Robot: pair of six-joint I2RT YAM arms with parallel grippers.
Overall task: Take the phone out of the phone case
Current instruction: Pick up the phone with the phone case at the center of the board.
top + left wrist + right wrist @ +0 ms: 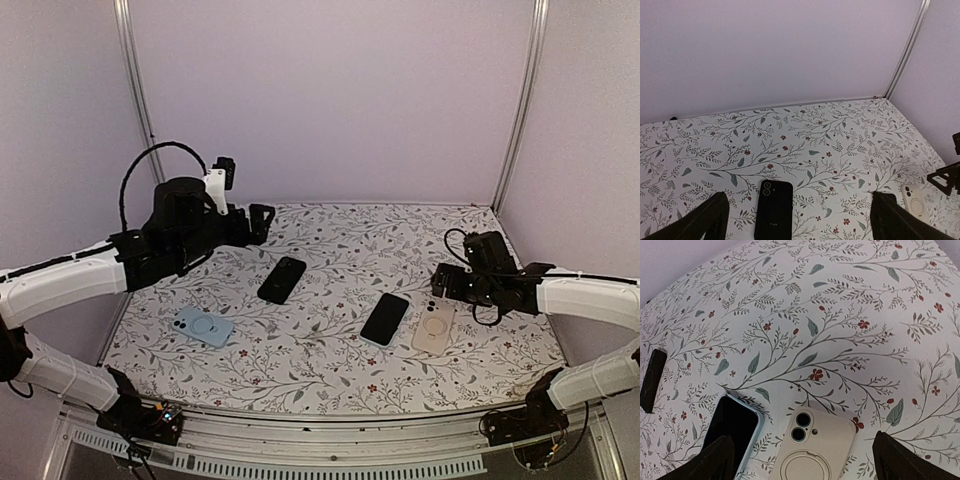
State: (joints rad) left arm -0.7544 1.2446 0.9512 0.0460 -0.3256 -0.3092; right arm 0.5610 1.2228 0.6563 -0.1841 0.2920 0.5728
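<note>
Lying beneath right end effector (802, 450) is cream phone (816, 460).

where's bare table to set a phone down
Widest free patch: the back strip of the table, between the black phone and the rear wall. Also front centre, between the blue case and the face-up phone. Crowded: that phone beside the cream case, by the right gripper.

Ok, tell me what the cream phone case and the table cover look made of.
Cream phone case: probably matte silicone or soft plastic; no glare, rounded corners, moulded ring. Table cover: printed floral cloth or vinyl, matte; which one, I cannot tell.
</note>
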